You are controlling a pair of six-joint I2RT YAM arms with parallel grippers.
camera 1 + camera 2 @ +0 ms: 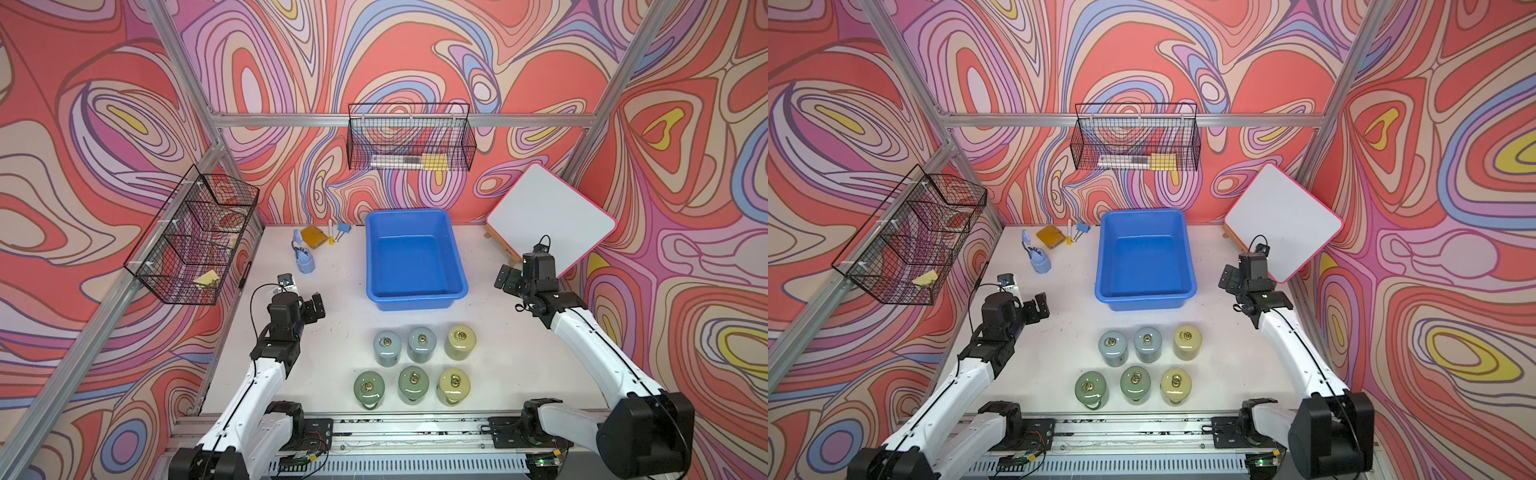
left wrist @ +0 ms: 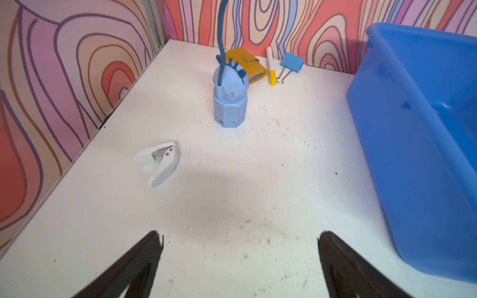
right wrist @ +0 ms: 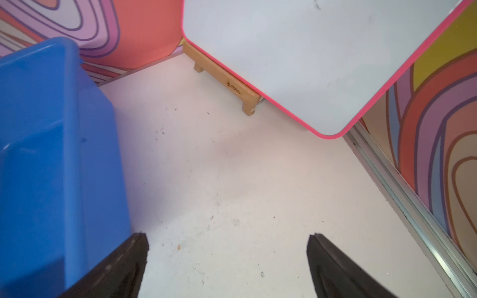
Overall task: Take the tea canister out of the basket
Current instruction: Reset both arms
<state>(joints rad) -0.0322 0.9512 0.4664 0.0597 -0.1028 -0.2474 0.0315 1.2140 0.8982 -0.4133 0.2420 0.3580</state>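
**A:** How do your claws stand?

**B:** My left claw [image 1: 316, 308] hangs over the surface [image 1: 340, 332] near its left edge. Its jaws are spread wide, with only bare surface between them. My right claw [image 1: 506, 279] hangs near the right edge, spread just as wide and gripping nothing. It is just beside the whiteboard [image 1: 548, 216] that leans in the back right corner.

**A:** And the basket?

**B:** The blue basket [image 1: 415, 301] sits toward the middle of the back edge, between my two claws and touching neither.

**A:** The tea canisters?

**B:** Six tea canisters [image 1: 422, 344] stand upright on the surface outside the basket, between its front wall and the front edge. They form two rows of three. The back row is two grey-blue and one yellow, the front row two green and one yellow.

**A:** Anything else close by?

**B:** A white hole punch [image 2: 158, 162] lies near my left claw, toward the left edge. Near the back left corner are a pale-blue lamp [image 2: 230, 103], a yellow wallet [image 2: 247, 67], a marker [image 2: 271, 67] and a blue binder clip [image 2: 291, 62].
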